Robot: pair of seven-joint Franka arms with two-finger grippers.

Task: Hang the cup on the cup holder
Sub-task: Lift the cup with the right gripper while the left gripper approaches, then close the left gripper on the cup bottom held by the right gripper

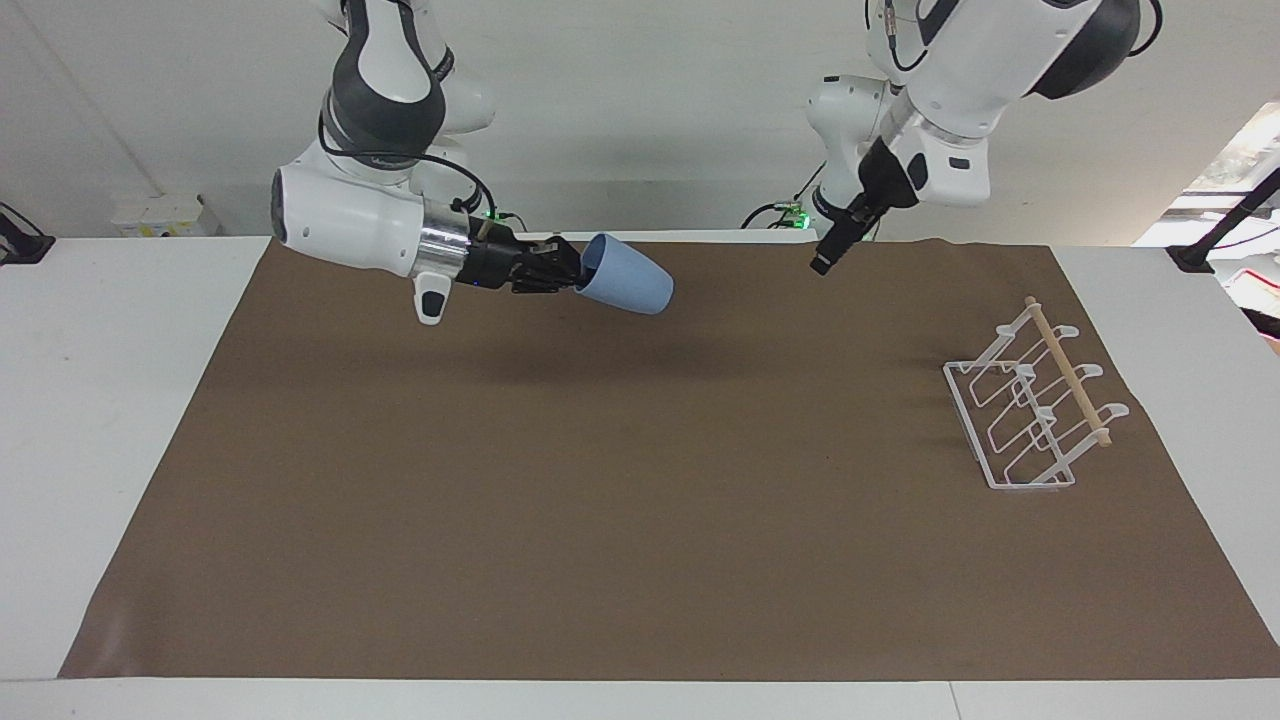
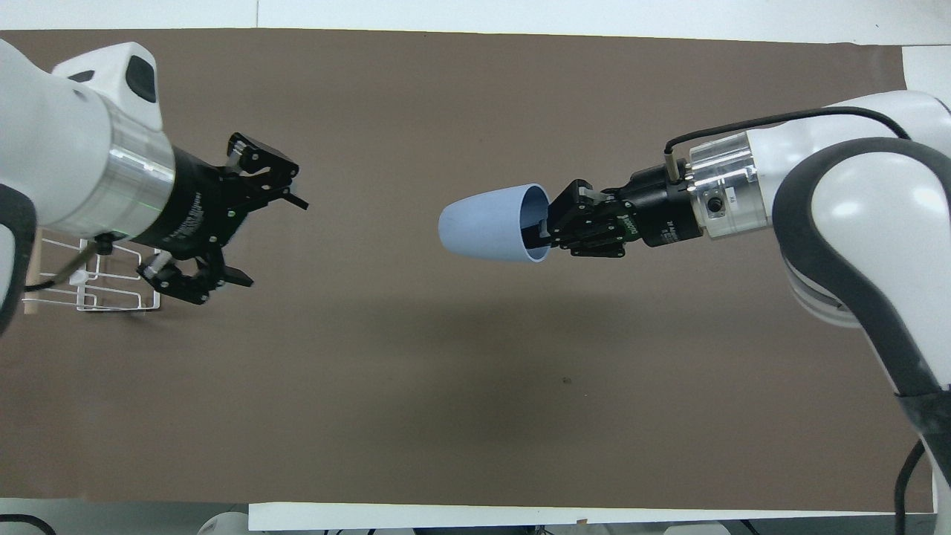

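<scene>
Cup (image 2: 483, 232), matte blue tapered plastic, near-horizontal in right end effector (image 2: 548, 229).

Cup holder (image 1: 1030, 410) stands on the mat (image 1: 640, 520) at the left arm's end of the table. Cup (image 1: 628, 287) hangs over the mat's middle, on its side, well apart from the holder.

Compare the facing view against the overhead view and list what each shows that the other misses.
Only the facing view shows the whole cup holder, standing on the mat clear of both arms, and the two arm bases. Only the overhead view shows the left claw spread open and the cup's open mouth with the right claw pinching its rim; there the left arm hides most of the holder. Both show the cup held on its side in the air, base pointing toward the left arm's end.
</scene>
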